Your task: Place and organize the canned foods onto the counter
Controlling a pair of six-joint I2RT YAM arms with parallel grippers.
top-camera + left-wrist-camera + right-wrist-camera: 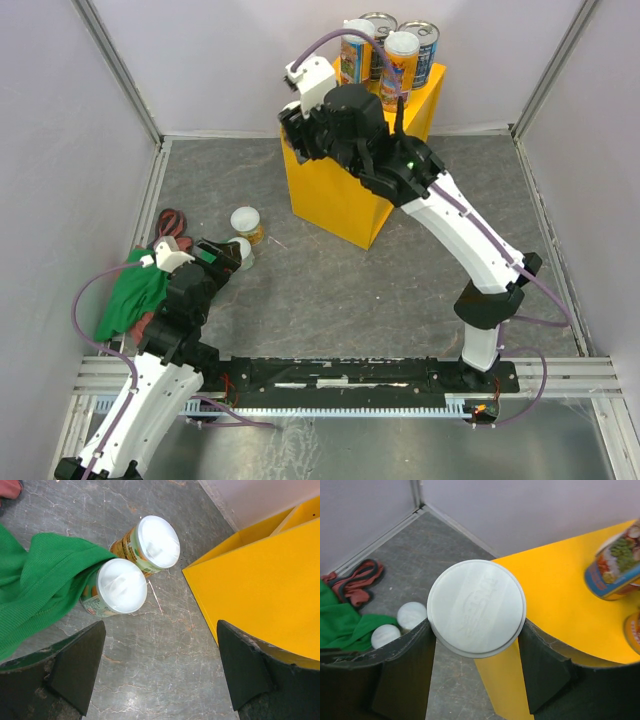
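Note:
My right gripper is shut on a small pale-lidded can, held upright in the air over the near left corner of the yellow counter. In the top view this gripper hangs at the counter's left edge and hides the can. Two blue-labelled cans and two tall slim cans stand at the counter's back. Two small cans stand on the floor, the nearer one against the green cloth. My left gripper is open just short of them, with only bare floor between its fingers.
A green cloth and a red-and-black strap lie at the left wall. The floor is grey stone-patterned, enclosed by pale walls. A metal rail runs along the near edge.

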